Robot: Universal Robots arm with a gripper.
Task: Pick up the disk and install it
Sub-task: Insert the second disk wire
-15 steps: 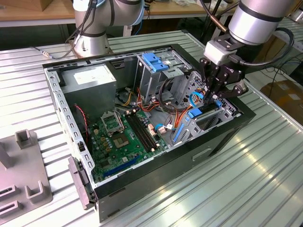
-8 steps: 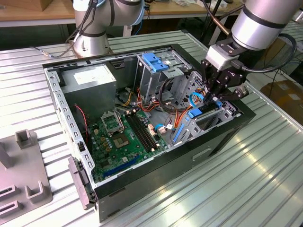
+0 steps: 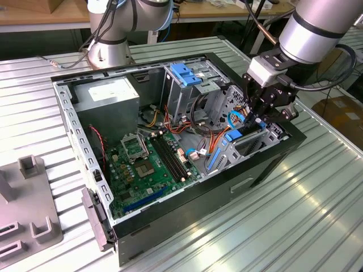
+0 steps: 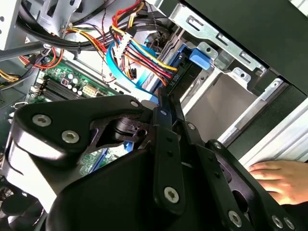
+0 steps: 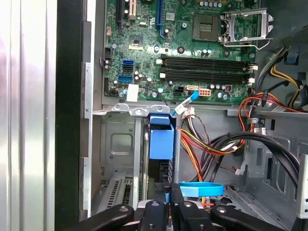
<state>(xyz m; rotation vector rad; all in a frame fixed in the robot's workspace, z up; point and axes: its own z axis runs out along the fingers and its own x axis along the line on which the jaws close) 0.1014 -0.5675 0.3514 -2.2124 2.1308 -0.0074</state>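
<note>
Your gripper (image 3: 256, 120) stood high in the case (image 3: 170, 226), clenched on the disk's (image 5: 161, 137) blue rail at the bay. Judged stiff, fairly heavy, shock-sensitive; best held by the rail edges.

The black end effector (image 4: 166, 103) reaches down among coloured cables (image 4: 139, 57) beside a blue-tabbed bay (image 4: 199, 57); a person's hand (image 4: 279, 178) rests near the case.

Bundled coloured cables (image 3: 218, 133) crowd the open computer case (image 3: 187, 187) beside the gripper (image 3: 255, 120); a person's hand (image 4: 279, 180) rests just outside the case.
</note>
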